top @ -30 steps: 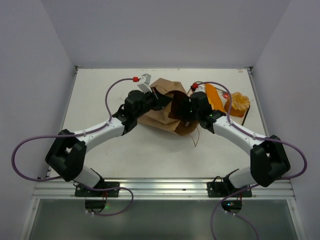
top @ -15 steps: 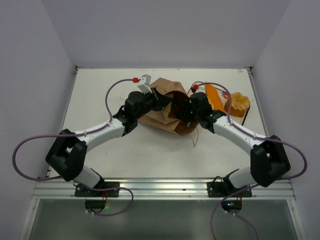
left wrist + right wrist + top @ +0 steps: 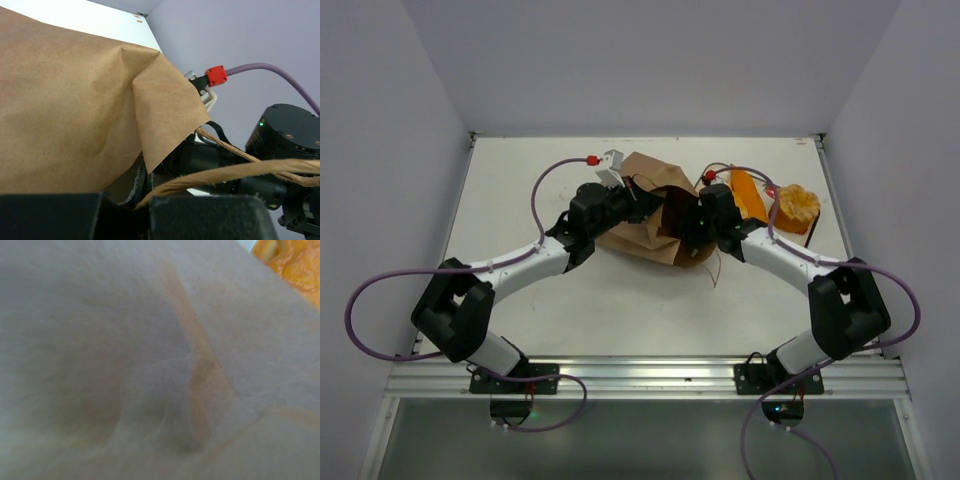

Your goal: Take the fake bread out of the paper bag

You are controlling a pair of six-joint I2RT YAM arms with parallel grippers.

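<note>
The brown paper bag [image 3: 650, 215] lies crumpled on its side at the middle of the table. My left gripper [image 3: 636, 196] is at the bag's upper rim. In the left wrist view this gripper [image 3: 142, 200] is shut on the bag's twisted string handle [image 3: 225, 172], beside the paper wall [image 3: 75, 100]. My right gripper's wrist [image 3: 705, 212] is at the bag's dark mouth, its fingers hidden inside. Blurred paper [image 3: 150, 365] fills the right wrist view. Out on the table lie a long orange baguette [image 3: 748, 195] and a knobbly golden piece [image 3: 795, 204]. A bit of orange bread [image 3: 295, 262] shows past the paper.
A loose string handle [image 3: 717, 268] trails from the bag toward the near side. A dark thin frame [image 3: 810, 232] lies under the knobbly piece near the table's right edge. White walls enclose the table on three sides.
My right arm's elbow has swung inward and its forearm has steepened, while its wrist stays at the bag mouth. The left arm and the bag have hardly moved.
</note>
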